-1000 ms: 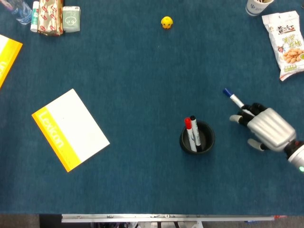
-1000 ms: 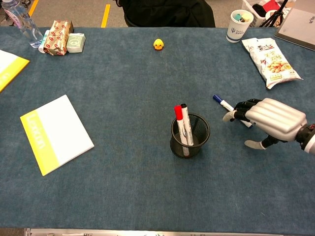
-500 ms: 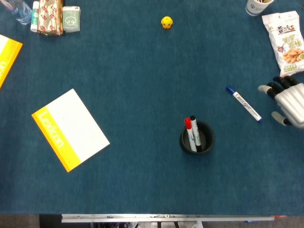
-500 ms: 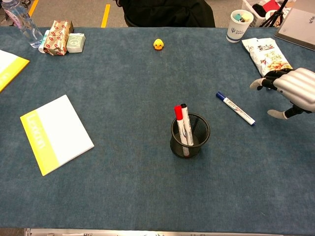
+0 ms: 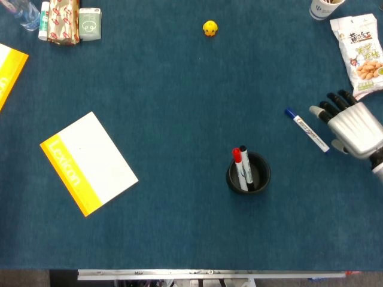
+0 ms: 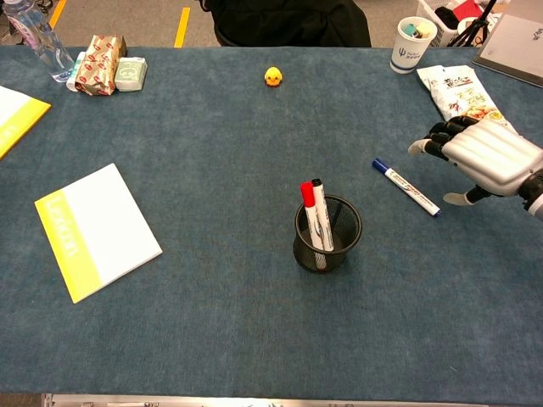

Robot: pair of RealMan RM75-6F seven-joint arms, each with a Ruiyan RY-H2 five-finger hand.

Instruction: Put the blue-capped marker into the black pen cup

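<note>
The blue-capped marker (image 5: pixel 306 130) (image 6: pixel 405 187) lies flat on the blue table cloth, with its cap pointing up-left. My right hand (image 5: pixel 352 128) (image 6: pixel 485 156) hovers just right of the marker's tail, fingers spread and holding nothing. It does not touch the marker. The black mesh pen cup (image 5: pixel 258 178) (image 6: pixel 343 238) stands upright to the left of and nearer than the marker. A red-capped and a black-capped marker stand inside it. My left hand shows in neither view.
A snack bag (image 5: pixel 362 54) (image 6: pixel 465 95) lies just beyond my right hand, with a paper cup (image 6: pixel 411 42) further back. A small yellow duck (image 5: pixel 210 28) sits at the far middle. A white-and-yellow notebook (image 5: pixel 88 162) lies at the left, and several packets (image 5: pixel 66 21) sit at the far left.
A second ago my right hand lay over the marker's tail. It pulled away to the right, leaving the marker on the cloth, and has now come back a little leftward beside it.
</note>
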